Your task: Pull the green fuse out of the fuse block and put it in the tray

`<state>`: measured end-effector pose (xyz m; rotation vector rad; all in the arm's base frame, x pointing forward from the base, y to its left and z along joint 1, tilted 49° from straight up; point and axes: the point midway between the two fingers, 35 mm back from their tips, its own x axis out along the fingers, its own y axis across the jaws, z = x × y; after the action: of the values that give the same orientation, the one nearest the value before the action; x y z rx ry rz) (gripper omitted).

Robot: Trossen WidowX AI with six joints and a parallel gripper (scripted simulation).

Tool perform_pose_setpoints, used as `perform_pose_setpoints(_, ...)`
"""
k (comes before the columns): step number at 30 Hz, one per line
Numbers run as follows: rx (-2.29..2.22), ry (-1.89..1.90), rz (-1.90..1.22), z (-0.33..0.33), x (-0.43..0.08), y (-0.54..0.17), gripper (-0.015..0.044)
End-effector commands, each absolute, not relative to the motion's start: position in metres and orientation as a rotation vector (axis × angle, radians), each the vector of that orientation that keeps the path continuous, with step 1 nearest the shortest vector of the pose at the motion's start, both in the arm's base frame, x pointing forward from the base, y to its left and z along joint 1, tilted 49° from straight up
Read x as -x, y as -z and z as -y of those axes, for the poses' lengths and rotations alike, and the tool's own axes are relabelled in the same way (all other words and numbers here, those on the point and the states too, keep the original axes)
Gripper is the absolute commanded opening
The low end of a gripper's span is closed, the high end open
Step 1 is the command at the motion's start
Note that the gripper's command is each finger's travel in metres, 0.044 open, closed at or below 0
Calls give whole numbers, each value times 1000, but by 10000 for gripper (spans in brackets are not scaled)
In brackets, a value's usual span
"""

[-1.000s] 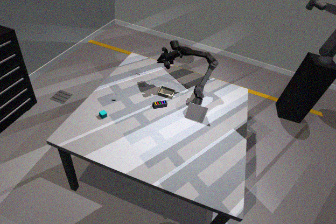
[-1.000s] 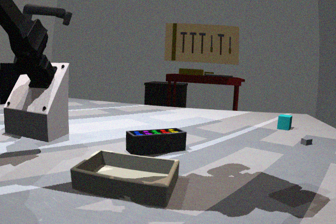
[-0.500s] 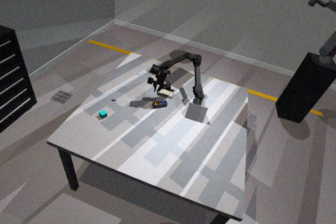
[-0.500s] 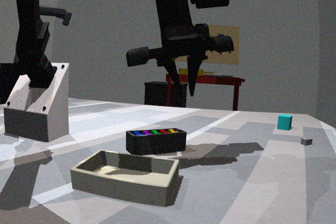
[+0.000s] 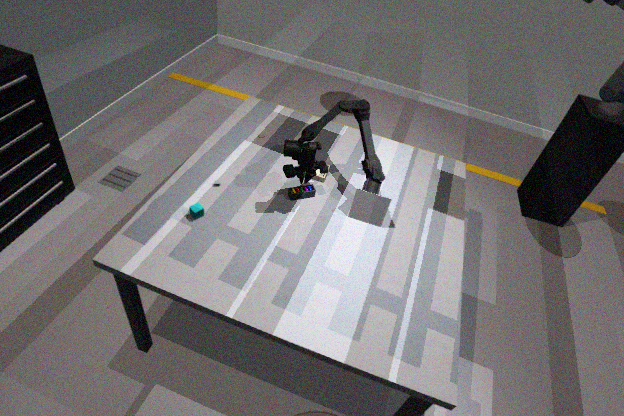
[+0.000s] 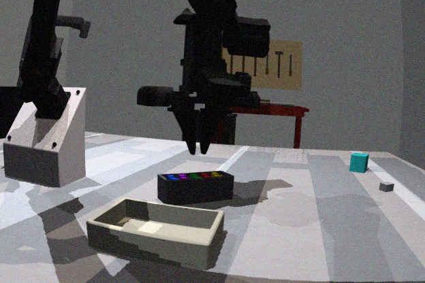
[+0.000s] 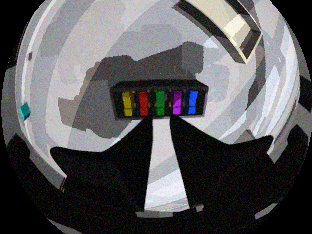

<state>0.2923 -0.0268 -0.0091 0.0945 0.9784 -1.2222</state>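
The green fuse (image 6: 194, 175) (image 7: 160, 103) stands in the middle slot of the black fuse block (image 5: 302, 196) (image 6: 195, 192) (image 7: 160, 84), between a red and a purple fuse. Yellow and blue fuses stand at the ends. My gripper (image 6: 197, 152) (image 7: 161, 119) points down above the block, its fingers a little apart, with nothing between them. In the wrist view the fingertips appear at the block's lower edge, roughly below the green fuse. The beige tray (image 6: 177, 251) (image 7: 209, 31) is empty and stands beside the block. In the top view the gripper partly hides it.
A teal cube (image 5: 196, 210) (image 6: 359, 162) (image 7: 25, 111) and a small grey block (image 5: 216, 184) (image 6: 386, 186) (image 7: 30, 56) lie on the table far from the fuse block. The arm's base stand (image 5: 369, 207) (image 6: 31, 162) is on the table's other side.
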Motion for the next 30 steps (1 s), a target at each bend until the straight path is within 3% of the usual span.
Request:
perform_pose_setpoints(1,-82,1220,-983,29,-292,11,72)
perform_pose_setpoints(30,-80,1221,-982,50,-291,29,72)
